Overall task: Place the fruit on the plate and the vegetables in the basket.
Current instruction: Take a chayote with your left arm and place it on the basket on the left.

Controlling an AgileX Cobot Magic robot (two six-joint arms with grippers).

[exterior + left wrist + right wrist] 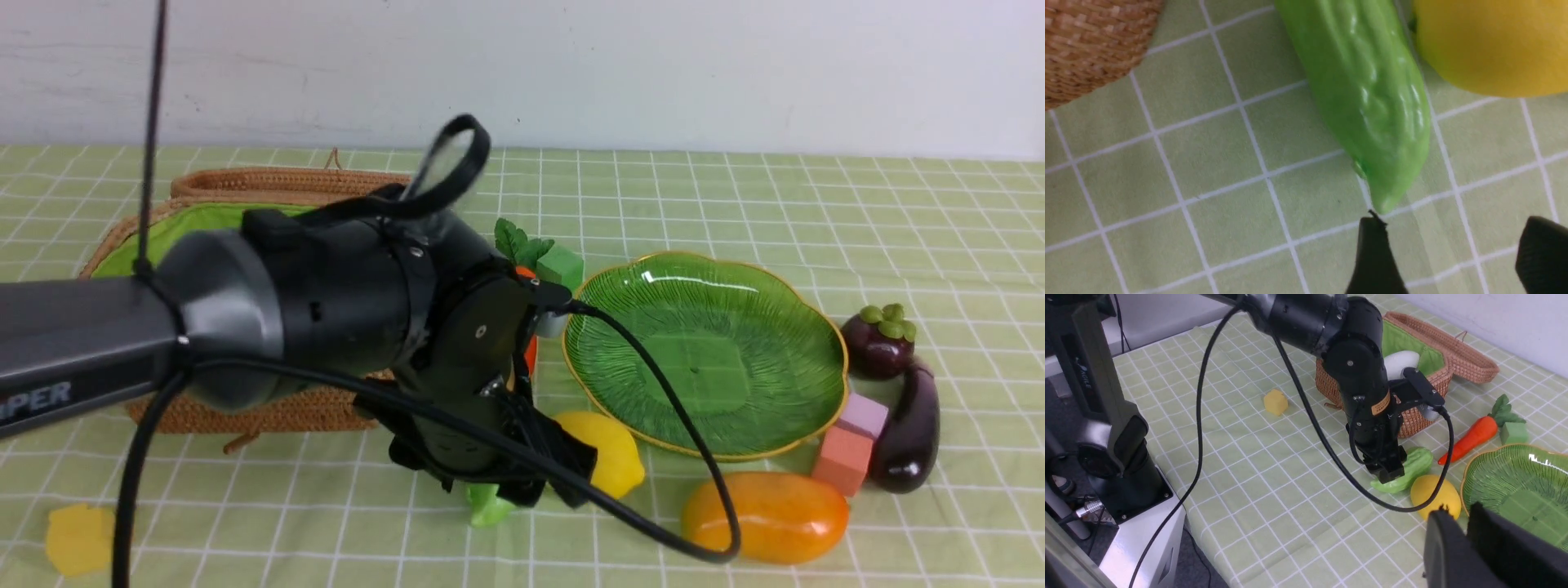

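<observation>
My left gripper [1457,253] is open and empty, low over the cloth, just short of the tip of the bumpy green cucumber [1367,94]. The yellow lemon [1490,45] lies beside the cucumber. In the front view the left gripper [498,482] hides most of the cucumber [490,506]. The lemon [612,457] and the orange mango [767,516] lie in front of the green leaf plate [759,286], which holds nothing. The mangosteen [878,343] and eggplant [910,433] lie right of the plate. The carrot [1472,435] lies by the basket [1453,359], which holds the white radish [1400,363]. My right gripper [1457,516] is slightly open and empty.
Two pink foam cubes [849,445] sit between the plate and the eggplant. A green cube [559,265] sits by the carrot leaves. A yellow cube [77,539] lies at the front left. The basket lid [277,181] lies open behind the basket. The left arm's cable [653,384] drapes over the plate's front.
</observation>
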